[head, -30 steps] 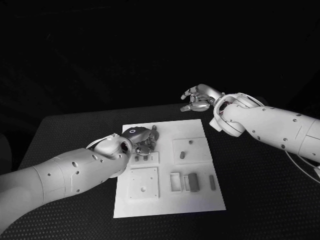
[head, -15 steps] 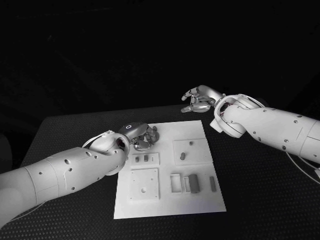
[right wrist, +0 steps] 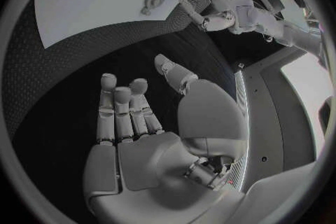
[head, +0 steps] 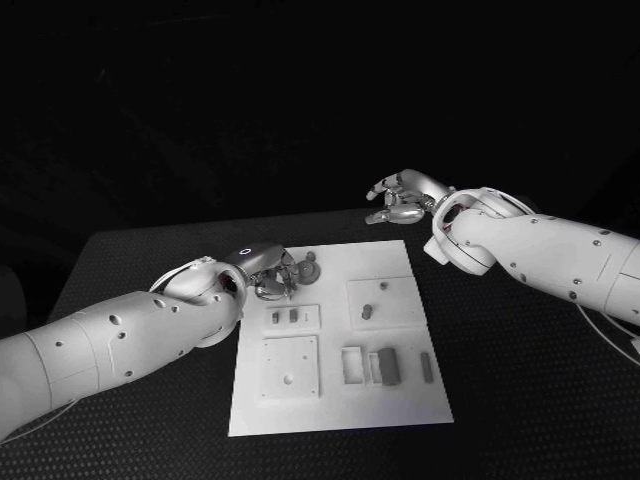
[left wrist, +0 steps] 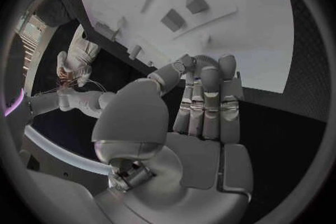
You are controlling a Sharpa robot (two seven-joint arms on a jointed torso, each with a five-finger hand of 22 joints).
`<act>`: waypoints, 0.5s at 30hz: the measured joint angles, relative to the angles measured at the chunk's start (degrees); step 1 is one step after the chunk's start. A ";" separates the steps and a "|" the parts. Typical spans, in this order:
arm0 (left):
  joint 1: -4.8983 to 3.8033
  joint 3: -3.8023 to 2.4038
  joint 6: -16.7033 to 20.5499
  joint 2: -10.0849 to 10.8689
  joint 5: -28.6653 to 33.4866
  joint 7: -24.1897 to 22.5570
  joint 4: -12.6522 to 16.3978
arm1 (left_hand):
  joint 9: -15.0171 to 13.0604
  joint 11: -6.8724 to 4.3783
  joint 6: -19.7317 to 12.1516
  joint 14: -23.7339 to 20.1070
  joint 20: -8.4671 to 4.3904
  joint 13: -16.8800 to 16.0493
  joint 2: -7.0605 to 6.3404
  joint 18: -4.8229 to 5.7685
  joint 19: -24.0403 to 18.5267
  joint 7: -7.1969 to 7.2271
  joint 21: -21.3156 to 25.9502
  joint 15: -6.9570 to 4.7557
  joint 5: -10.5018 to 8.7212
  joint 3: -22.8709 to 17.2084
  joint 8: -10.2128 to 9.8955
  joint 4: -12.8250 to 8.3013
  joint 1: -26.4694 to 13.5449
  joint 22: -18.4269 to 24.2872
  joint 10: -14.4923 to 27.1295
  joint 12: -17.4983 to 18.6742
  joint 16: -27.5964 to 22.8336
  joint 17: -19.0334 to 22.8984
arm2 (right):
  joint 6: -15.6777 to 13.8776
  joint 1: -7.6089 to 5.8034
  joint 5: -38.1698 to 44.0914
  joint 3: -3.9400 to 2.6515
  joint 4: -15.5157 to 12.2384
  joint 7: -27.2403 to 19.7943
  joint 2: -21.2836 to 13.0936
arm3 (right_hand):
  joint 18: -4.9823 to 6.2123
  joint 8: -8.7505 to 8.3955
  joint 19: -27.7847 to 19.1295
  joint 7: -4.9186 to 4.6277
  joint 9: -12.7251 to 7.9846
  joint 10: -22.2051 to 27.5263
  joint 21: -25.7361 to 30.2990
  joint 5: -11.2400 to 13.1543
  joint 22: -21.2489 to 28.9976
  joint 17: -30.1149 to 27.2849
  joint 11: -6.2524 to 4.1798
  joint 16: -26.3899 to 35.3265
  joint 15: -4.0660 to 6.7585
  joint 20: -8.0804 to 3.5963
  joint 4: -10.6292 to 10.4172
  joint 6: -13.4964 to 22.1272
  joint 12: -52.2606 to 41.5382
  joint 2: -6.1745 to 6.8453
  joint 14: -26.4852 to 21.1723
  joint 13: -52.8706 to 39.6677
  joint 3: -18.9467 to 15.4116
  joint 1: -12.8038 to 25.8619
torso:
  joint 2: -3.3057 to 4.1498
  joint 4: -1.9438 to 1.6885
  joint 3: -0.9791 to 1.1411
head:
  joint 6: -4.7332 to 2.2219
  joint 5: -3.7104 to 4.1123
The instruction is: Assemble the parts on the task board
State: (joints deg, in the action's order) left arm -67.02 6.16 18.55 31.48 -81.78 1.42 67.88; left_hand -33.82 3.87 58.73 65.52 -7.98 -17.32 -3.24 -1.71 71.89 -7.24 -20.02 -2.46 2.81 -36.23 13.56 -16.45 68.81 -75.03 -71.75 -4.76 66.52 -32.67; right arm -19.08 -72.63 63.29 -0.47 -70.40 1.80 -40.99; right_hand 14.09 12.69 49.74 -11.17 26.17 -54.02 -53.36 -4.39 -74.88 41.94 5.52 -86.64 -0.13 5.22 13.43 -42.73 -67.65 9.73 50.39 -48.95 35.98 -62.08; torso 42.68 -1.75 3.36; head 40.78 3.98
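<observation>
The white task board (head: pixel 335 405) lies in the middle of the black table. My left hand (head: pixel 274 270) hovers over its far left corner with fingers closed on a grey part; the left wrist view shows the hand (left wrist: pixel 203 106) just off the board (left wrist: pixel 238 39). Just in front of it a small white block (head: pixel 290 317) carries two grey parts (left wrist: pixel 175 19). More grey parts (head: pixel 387 365) stand near the board's front right. My right hand (head: pixel 400 198) floats beyond the far edge; its fingers (right wrist: pixel 122 106) are spread and hold nothing.
A square white plate (head: pixel 287 366) sits at the board's front left and a raised plate (head: pixel 379 300) with a grey piece at its right rear. Black table mat (head: pixel 536 380) surrounds the board on all sides.
My left hand has moved slightly toward the board's far left corner. The right hand has barely moved.
</observation>
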 measured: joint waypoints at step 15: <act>0.01 0.04 -2.32 0.23 -1.08 0.41 -1.95 | 0.07 0.00 -0.01 -0.01 0.02 0.04 0.16 0.00 0.01 0.00 0.00 0.01 -0.01 0.00 0.13 0.00 -0.19 0.00 0.00 0.00 -0.01 0.00 | 0.00 0.00 0.00 0.00 0.04 0.01 0.09 | 0.00 0.00 0.00 -0.01 0.00 0.00 0.00 0.00 0.01 -0.05 0.00 0.00 -0.01 0.00 0.00 0.01 -0.23 0.00 0.01 0.05 0.00 0.00 | 0.10 0.09 0.01 | 0.16 -0.17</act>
State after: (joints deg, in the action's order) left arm -67.01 6.20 16.23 31.71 -82.86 1.83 65.93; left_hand -33.75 3.87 58.73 65.51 -7.96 -17.28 -3.08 -1.72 71.90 -7.24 -20.02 -2.45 2.80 -36.22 13.69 -16.46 68.63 -75.03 -71.75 -4.76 66.51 -32.67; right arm -19.08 -72.63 63.29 -0.47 -70.36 1.81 -40.91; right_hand 14.09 12.69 49.74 -11.18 26.17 -54.02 -53.36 -4.39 -74.87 41.88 5.52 -86.63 -0.14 5.22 13.43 -42.71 -67.87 9.73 50.40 -48.90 35.98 -62.08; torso 42.78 -1.66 3.37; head 40.94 3.81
